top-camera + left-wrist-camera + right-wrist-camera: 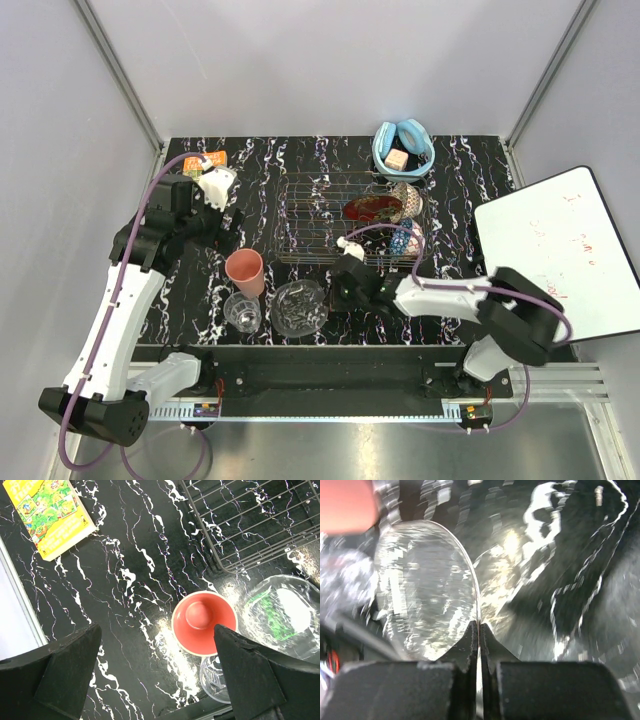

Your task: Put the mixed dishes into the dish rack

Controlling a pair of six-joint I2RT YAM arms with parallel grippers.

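right wrist view, right gripper (479, 629) pinching clear glass dish (420, 590) rim, left gripper (156, 632) spread wide

Overhead light is glaring off the glossy table (120, 595) beside the cup (203, 622). Right wrist view is smearing badly, and the glass dish (425, 590) is blowing out white. Top view is showing sharp, evenly lit.

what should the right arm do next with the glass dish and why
Probably a short lift straight up. The right gripper looks shut on the rim of the clear glass dish, which appears to rest on the table beside the salmon-pink cup. Raising it first should clear the low side of the dish rack, whose left half holds no dishes.
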